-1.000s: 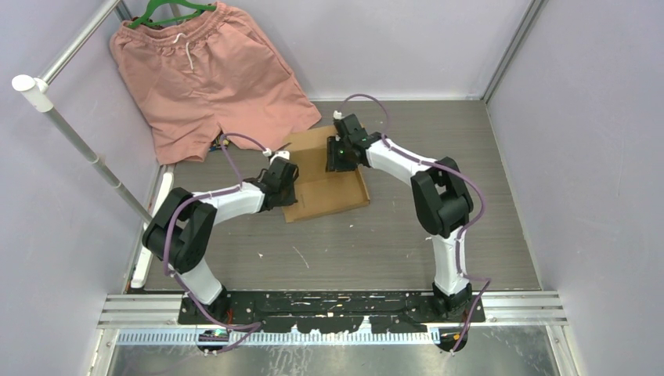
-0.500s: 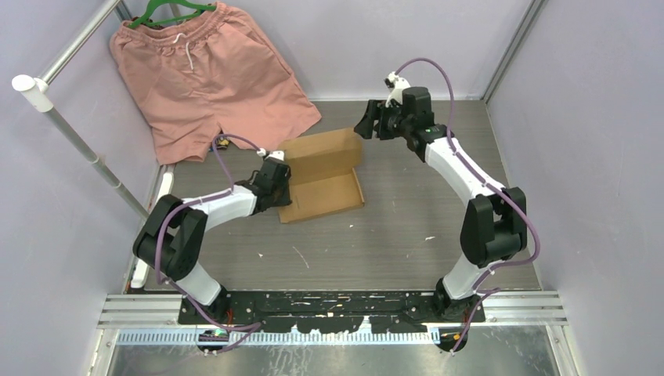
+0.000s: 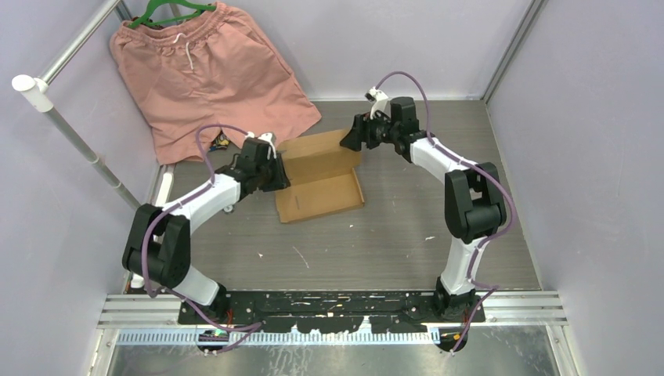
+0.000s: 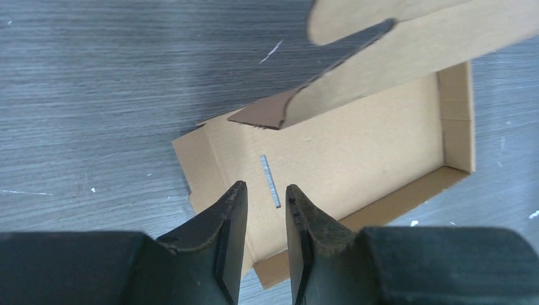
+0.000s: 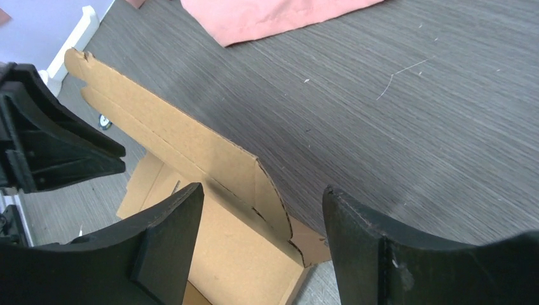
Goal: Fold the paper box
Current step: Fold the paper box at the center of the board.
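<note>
The biggest risk is the whole paper box (image 3: 321, 192) skidding. It lies loose on the table (image 3: 391, 235), towards the back and between the two arms, and neither claw has hold of it. The left claw (image 4: 264, 187) hovers over the tray's left side with its fingers parted only a crack and nothing between them. The right claw (image 5: 262, 190) is spread wide and empty, near the right end of the raised lid panel (image 3: 317, 153). A push from one side alone would probably shove the light cardboard across the table rather than bend it.

The lid panel stands tilted with nothing gripping it, so it may flop either way. A smaller risk is that the rounded tab (image 4: 349, 19) at its end catches outside the tray wall and crumples instead of tucking in.

Pale lilac walls (image 3: 595, 117) close in the table on three sides. The table is dark grey with a wood grain. Pink shorts (image 3: 211, 70) hang at the back left, their hem near the box, beside a slanting metal pole (image 3: 70, 133). They hang from a green hanger (image 3: 168, 12). A few pale scratches (image 3: 300, 257) mark the table.
</note>
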Motion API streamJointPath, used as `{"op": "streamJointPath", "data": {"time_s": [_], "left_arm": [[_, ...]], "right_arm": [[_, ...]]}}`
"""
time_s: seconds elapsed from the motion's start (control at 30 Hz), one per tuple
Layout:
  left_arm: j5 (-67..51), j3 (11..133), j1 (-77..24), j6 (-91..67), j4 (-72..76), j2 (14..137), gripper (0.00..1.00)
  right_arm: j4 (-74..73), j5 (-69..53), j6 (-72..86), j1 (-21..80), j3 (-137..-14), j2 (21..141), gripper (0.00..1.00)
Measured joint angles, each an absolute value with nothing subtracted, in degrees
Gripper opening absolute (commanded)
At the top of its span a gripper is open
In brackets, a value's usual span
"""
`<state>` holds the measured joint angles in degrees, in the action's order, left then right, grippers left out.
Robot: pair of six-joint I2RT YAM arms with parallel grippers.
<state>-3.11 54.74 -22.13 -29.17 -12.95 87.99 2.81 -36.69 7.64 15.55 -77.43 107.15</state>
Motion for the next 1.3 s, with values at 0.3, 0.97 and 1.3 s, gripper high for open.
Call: {"op": "streamJointPath", "data": {"time_s": [0.3,0.97,1.3], "left_arm": [[-9.61,57.69,-18.83,-28.21,-18.09,85.36,0.30],[-12.25,58.04,-16.84,-28.21,-20.36,85.36,0.29],[-14.15,57.93,-17.47,-28.62,-17.82,89.49,0.29]], "right_arm": [[5.52,-40.88,7.77,15.53,-78.06,109.38,0.29],[8.95,-27.64,2.79,15.57,-48.73,79.79,0.39],[4.40,-19.31,3.46,16.88,-44.03,70.74,0.68]]}}
